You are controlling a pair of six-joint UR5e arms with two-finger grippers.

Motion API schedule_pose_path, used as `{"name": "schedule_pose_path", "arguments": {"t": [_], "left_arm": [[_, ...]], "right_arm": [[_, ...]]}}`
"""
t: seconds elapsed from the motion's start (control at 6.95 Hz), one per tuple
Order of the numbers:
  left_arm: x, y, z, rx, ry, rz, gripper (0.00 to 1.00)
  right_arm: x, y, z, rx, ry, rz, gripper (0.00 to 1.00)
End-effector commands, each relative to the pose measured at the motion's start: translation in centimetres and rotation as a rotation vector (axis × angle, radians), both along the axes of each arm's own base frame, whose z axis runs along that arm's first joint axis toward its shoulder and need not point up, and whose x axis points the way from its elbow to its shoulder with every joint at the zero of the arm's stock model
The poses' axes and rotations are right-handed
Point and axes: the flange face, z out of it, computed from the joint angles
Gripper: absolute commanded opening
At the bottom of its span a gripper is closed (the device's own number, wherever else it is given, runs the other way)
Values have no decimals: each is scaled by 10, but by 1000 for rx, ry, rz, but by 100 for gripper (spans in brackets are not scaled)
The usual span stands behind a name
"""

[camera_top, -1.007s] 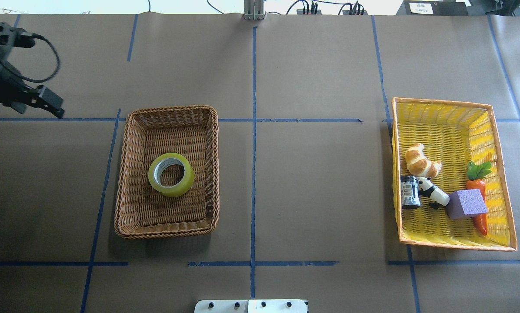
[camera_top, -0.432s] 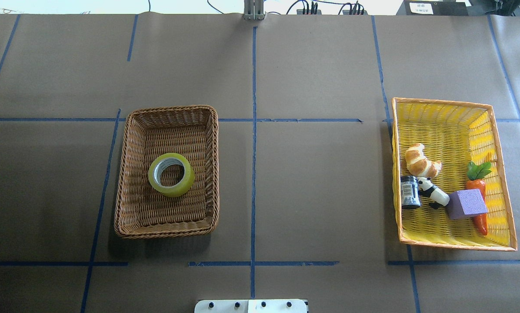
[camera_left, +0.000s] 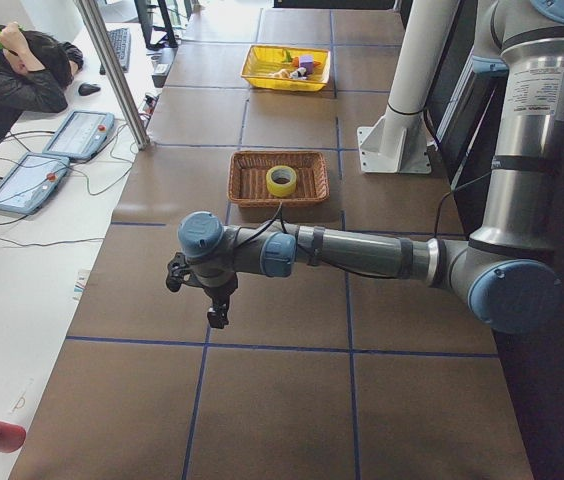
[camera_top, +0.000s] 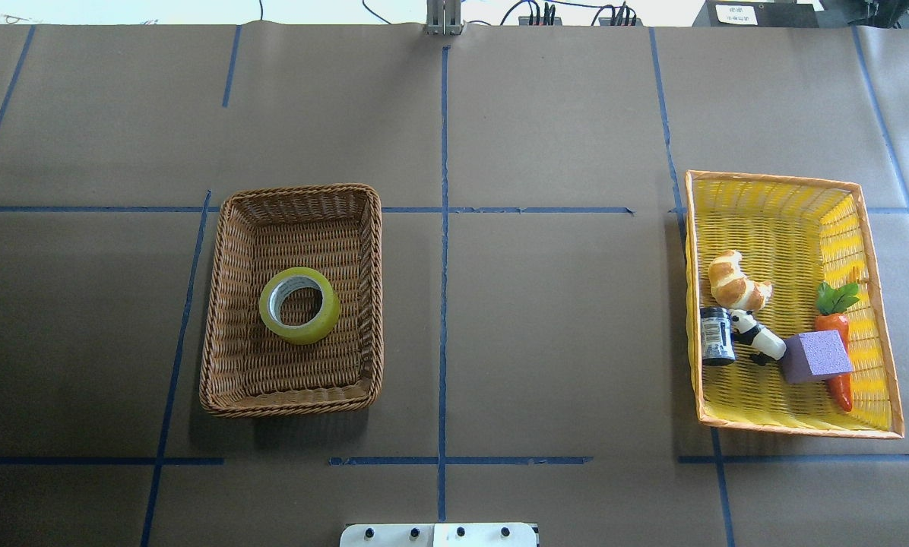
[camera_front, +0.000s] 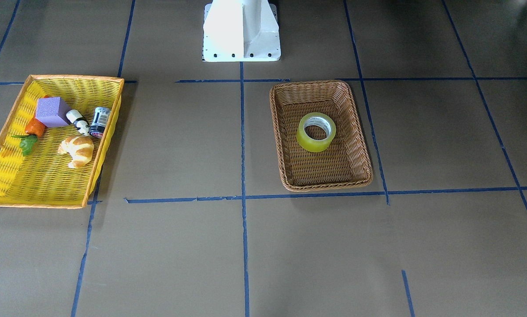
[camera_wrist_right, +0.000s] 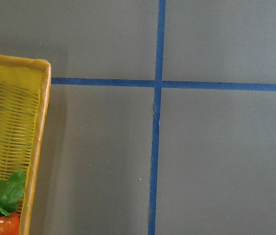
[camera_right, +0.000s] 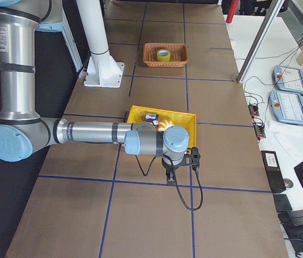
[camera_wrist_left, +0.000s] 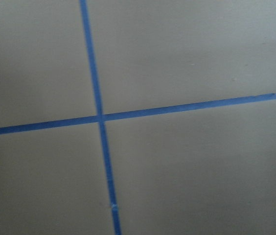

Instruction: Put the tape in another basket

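The yellow-green tape (camera_top: 302, 334) lies flat inside the brown wicker basket (camera_top: 295, 190), left of the table's centre line. It also shows in the front view (camera_front: 315, 145), with the wicker basket (camera_front: 309, 83) around it. Neither gripper is in the overhead or front view. My left gripper (camera_left: 218, 316) shows only in the exterior left view, held over bare table far from the tape (camera_left: 281, 190). My right gripper (camera_right: 170, 180) shows only in the exterior right view, just beyond the yellow plastic basket (camera_right: 162, 112). I cannot tell whether either is open or shut.
The yellow basket (camera_top: 774, 178) at the right holds a croissant (camera_top: 737, 281), a dark can (camera_top: 717, 336), a panda toy (camera_top: 758, 338), a purple block (camera_top: 815, 355) and a carrot (camera_top: 834, 334). The white robot base (camera_front: 241, 31) stands at the table's near edge. An operator (camera_left: 12, 75) sits by the table's far side.
My left arm, at the overhead view's left edge one second ago, has drawn out of that view. The tape and both baskets have not moved.
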Motion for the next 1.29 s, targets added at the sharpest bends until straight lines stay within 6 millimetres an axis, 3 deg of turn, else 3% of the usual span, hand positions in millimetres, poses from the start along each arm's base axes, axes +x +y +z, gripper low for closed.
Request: {"name": "schedule_pose_path", "arguments": {"t": [0.0, 0.29, 1.15], "left_arm": [[-26, 15, 18, 4, -11, -11, 100], [-50, 21, 43, -19, -11, -32, 100], [-48, 38, 56, -40, -14, -30, 100]], "right_arm": [[0, 1, 1, 0, -2, -2, 100], [0, 2, 2, -4, -2, 0, 100], [0, 4, 8, -9, 2, -8, 100]]}}
